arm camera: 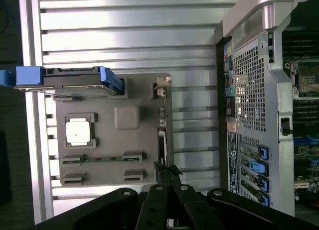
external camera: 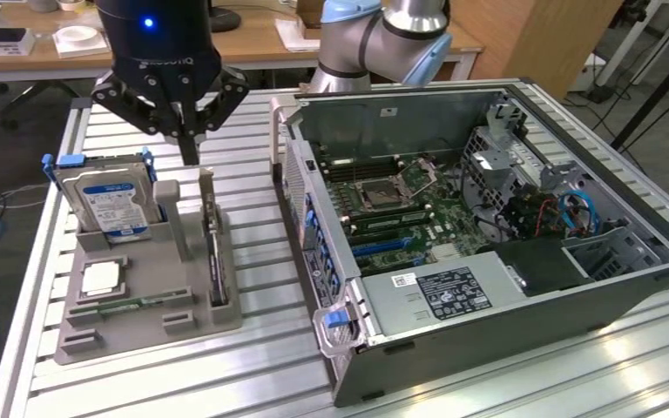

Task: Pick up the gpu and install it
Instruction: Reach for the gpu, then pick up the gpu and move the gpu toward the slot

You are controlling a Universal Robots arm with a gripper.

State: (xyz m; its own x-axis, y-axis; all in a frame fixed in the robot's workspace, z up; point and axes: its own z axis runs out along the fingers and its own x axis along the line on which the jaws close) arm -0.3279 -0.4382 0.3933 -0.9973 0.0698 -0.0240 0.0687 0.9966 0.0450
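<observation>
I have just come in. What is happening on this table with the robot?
A robot arm's gripper is shut and hangs right over one end of the gpu; I cannot tell whether it touches the card. The gpu stands on edge in a slot of the grey holder, beside the hard drive. The computer case lies open next to the holder, and the gpu is not yet installed.
</observation>
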